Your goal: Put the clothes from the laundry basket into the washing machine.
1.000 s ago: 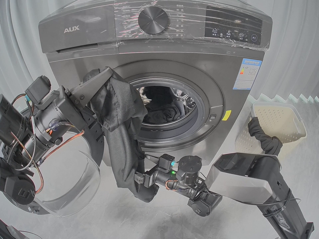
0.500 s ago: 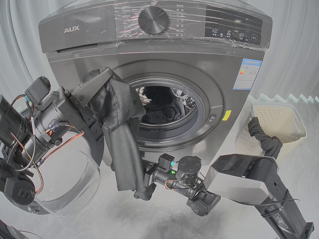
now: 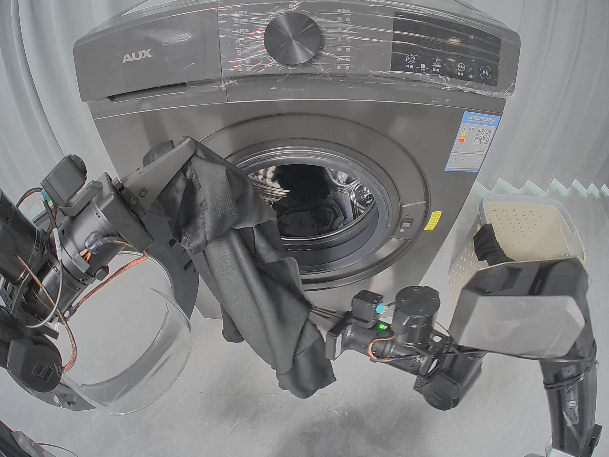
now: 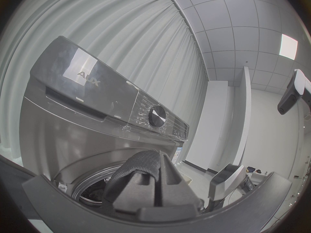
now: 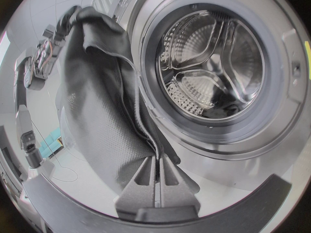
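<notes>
The left claw [image 3: 181, 153] and the right claw [image 5: 157, 165] both pinch the dark grey mesh garment [image 3: 254, 274], so its hanging hem should enter the round steel drum [image 5: 207, 65] first.

Black garment [image 3: 254, 274], fine mesh weave; dark grey washing machine [image 3: 380, 128]; cream laundry basket [image 3: 536, 223], dotted with holes.

Pale pleated curtain [image 3: 28, 52], grey floor [image 3: 209, 414]
</notes>
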`<state>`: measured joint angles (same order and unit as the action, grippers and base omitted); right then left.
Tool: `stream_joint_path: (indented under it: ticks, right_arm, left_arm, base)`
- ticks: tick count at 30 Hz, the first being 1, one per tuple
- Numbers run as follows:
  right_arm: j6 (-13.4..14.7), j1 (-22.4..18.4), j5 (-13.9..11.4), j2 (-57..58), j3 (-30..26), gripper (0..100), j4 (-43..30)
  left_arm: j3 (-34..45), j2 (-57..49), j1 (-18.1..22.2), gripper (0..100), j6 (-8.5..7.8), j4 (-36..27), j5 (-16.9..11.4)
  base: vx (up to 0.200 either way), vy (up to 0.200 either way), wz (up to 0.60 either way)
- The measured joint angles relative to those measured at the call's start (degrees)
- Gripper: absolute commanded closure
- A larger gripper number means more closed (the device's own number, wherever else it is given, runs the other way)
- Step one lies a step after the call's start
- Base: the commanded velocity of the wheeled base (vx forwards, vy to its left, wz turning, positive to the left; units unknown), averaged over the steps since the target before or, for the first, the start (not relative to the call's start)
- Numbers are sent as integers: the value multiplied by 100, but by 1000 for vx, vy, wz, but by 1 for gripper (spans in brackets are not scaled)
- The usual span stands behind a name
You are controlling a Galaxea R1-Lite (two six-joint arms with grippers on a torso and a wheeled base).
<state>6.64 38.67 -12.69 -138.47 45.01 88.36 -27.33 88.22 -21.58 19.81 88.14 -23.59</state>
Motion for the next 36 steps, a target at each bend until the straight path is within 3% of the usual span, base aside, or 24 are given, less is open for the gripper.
stream_joint_path:
  ticks: [7,11,21,24,29,36]
  right_arm:
    - [-62,-347,183,1292,-1368,100,-1]
    - [-63,-533,345,1854,-1799,100,-4]
    - [30,-1128,433,3060,-2164,100,-6]
    - [137,-1141,511,3345,-2203,100,-4]
    - [148,-1014,879,3629,-2169,100,-6]
    - [105,-962,913,3828,-2125,100,-6]
  left_arm:
    - [51,-94,179,100,55,21,-110]
    - [96,-156,251,100,93,22,-176]
    - [335,-289,406,100,112,27,-217]
    - [444,-352,428,100,115,27,-230]
    - [514,-416,457,100,129,27,-227]
    - [503,-424,501,100,132,27,-187]
  base:
    - [0,0,0]
    - [0,0,0]
    - [0,0,0]
    - [0,0,0]
    - [0,0,0]
    - [0,0,0]
